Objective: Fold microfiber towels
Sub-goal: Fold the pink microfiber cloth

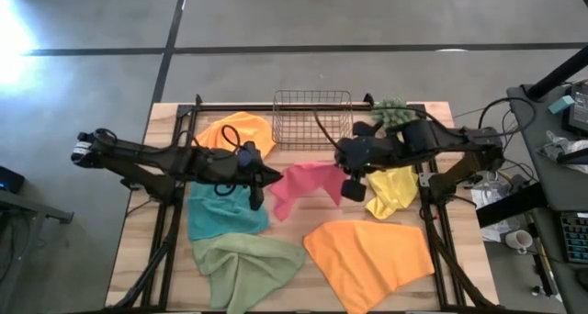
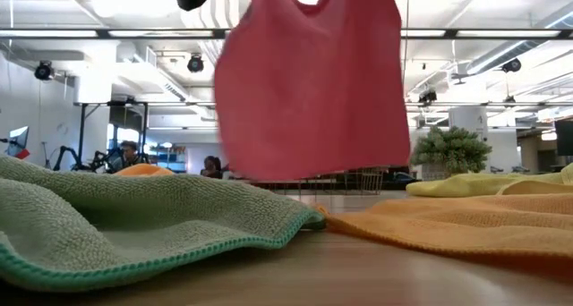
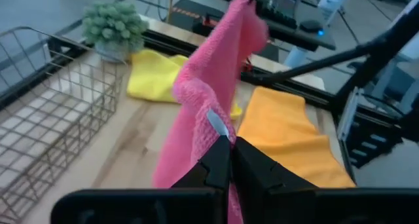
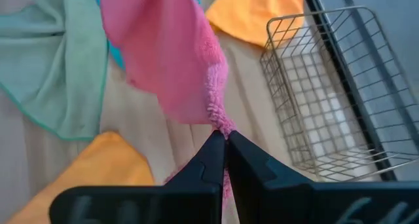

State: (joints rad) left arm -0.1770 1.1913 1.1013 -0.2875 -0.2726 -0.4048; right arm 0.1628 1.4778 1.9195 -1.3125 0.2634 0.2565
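1. Presently, the fuzzy pink towel [image 1: 308, 184] hangs limp above the wooden worktop [image 1: 299, 222], between the left gripper [image 3: 230, 145] and right gripper [image 4: 224, 142], each clenched on a corner.
2. Its upper edge is cut off in the low view.

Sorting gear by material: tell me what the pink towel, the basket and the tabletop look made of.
Pink towel: soft napped cloth, probably microfiber; its edge looks fuzzy and it drapes limply between the two shut grippers.
Basket: thin metal wire in an open grid, with a greyish sheen in the left wrist view.
Tabletop: pale wood, seemingly in planks; lengthwise grain and seams show, matte finish.
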